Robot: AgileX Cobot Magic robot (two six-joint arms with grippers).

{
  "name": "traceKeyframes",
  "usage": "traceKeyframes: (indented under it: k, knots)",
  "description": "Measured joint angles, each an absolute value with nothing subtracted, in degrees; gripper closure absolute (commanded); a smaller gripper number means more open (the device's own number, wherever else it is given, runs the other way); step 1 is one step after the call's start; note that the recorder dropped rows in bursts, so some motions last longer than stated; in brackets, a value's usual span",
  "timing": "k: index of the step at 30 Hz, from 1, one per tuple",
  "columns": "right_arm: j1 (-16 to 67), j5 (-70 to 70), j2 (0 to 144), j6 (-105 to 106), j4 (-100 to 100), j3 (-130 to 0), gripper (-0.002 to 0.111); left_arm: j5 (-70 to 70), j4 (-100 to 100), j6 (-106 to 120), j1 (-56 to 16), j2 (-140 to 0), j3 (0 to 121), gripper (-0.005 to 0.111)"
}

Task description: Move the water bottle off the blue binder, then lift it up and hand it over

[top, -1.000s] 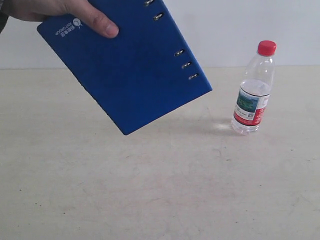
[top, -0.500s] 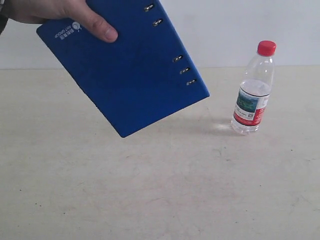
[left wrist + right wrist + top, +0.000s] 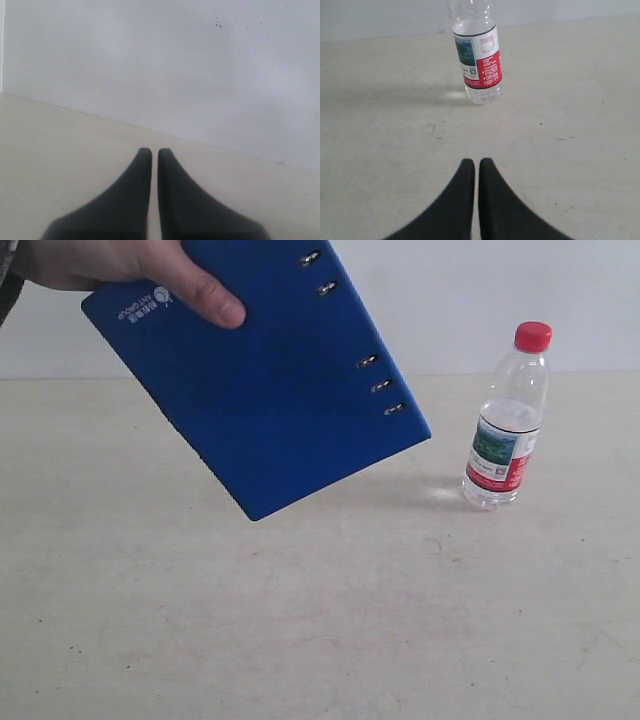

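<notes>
The water bottle (image 3: 508, 420) stands upright on the table at the right, red cap on top, and shows as well in the right wrist view, water bottle (image 3: 477, 55). A human hand (image 3: 130, 265) holds the blue binder (image 3: 260, 380) tilted in the air at the upper left, above the table and apart from the bottle. My right gripper (image 3: 476, 162) is shut and empty, low over the table a good way short of the bottle. My left gripper (image 3: 154, 151) is shut and empty over bare table facing the wall. Neither gripper shows in the exterior view.
The beige table (image 3: 320, 620) stretches wide in front of the bottle and under the binder. A white wall (image 3: 480, 290) runs along its far edge.
The hand has shifted the blue binder slightly right and down. The bottle has not moved.
</notes>
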State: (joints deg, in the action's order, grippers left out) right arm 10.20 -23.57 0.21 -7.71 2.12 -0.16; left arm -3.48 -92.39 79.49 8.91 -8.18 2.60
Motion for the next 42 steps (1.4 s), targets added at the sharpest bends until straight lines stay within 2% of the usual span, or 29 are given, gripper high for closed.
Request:
traceKeyframes:
  k: [9, 36, 42]
  knots:
    - [-4.06, -24.73, 0.21, -2.13, 7.65, 0.00, 0.108, -3.48, -92.39, 79.49, 8.91, -8.18, 2.60, 0.102]
    - [-4.49, -24.87, 0.21, -0.39, 9.65, 0.00, 0.108, -3.48, -92.39, 79.49, 8.91, -8.18, 2.60, 0.102]
    - [-4.49, -24.87, 0.21, 0.00, 9.65, 0.00, 0.108, -8.89, -92.25, 72.24, 7.38, -8.18, 3.70, 0.102]
